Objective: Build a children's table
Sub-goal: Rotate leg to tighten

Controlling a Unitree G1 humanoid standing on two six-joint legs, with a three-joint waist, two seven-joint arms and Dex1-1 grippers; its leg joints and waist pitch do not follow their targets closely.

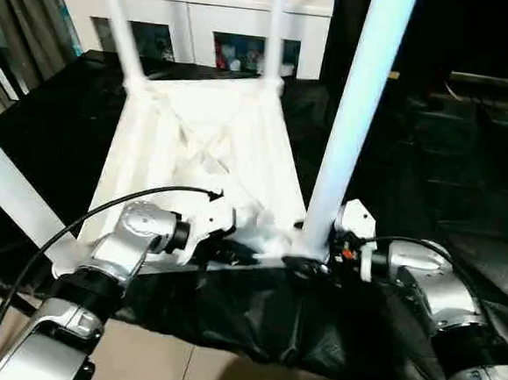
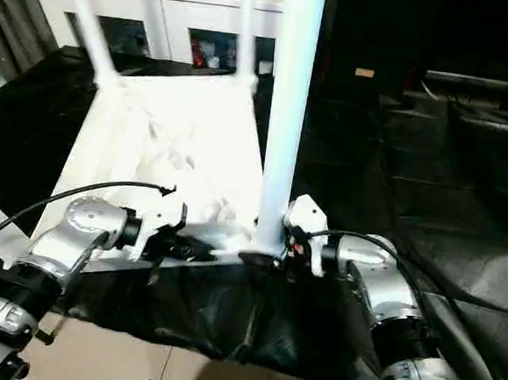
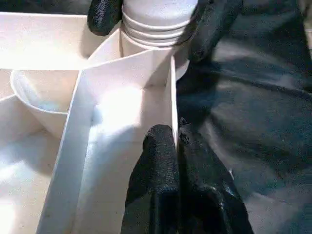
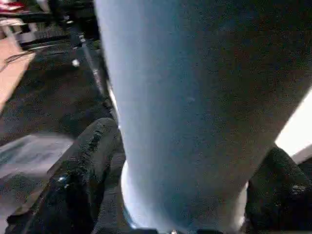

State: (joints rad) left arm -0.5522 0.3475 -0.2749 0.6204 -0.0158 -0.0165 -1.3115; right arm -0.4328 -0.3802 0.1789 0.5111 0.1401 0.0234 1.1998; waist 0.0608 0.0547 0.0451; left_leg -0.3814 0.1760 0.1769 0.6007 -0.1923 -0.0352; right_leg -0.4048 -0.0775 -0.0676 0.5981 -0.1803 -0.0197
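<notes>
My right end effector [image 1: 311, 267] straddles the long white tubular leg [image 1: 352, 118] at its socket, fingers spread either side, not clamping. Left end effector [image 3: 178, 146] pinches a rib of the white ribbed plastic top [image 1: 195, 150] lying upside down on the black-draped worktop [image 1: 414, 167]. Best to steady the top, keep the leg plumb, and press it straight down.

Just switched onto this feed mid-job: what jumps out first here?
The white plastic rectangular tabletop lies upside down on the black-draped table, ribbed underside up, white tubular legs rising from its corners. The nearest leg stands in the near corner socket with the right hand around its base. The left hand is shut on the tabletop's near edge rib.
</notes>
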